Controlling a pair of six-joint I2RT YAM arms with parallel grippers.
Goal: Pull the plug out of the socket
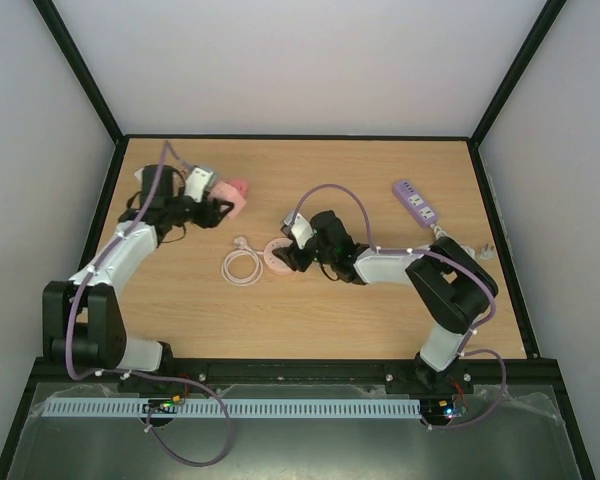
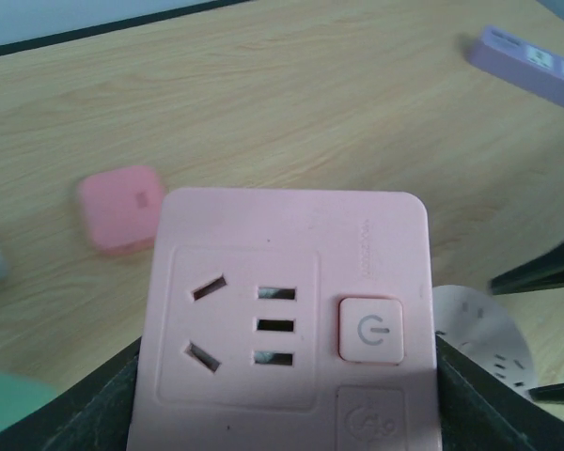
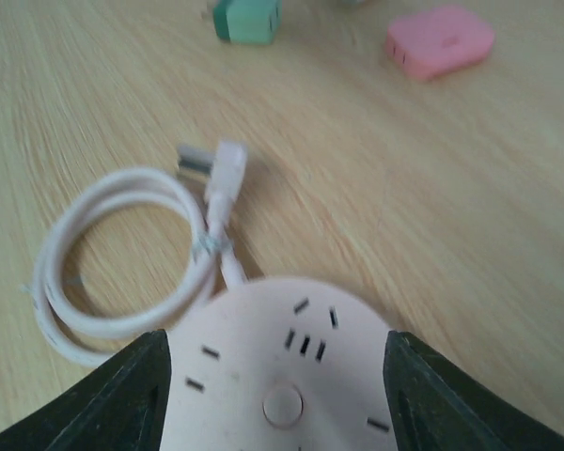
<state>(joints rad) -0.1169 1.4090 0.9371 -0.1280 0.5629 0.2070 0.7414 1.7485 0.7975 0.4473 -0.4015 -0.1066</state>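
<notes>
While the left hand [image 1: 214,207] clamps the pink block [image 2: 287,301], steady the round base [image 1: 276,256], three o'clock from the cable [image 1: 241,267]; I cannot tell if the right hand [image 3: 275,348] squeezes.

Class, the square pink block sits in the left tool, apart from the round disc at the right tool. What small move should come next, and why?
Probably lower the pink block onto the table and release it. The left tool grips its sides, and it is already apart from the round disc, which lies flat between the fingers of the right tool. Nothing seems left to pull.
</notes>
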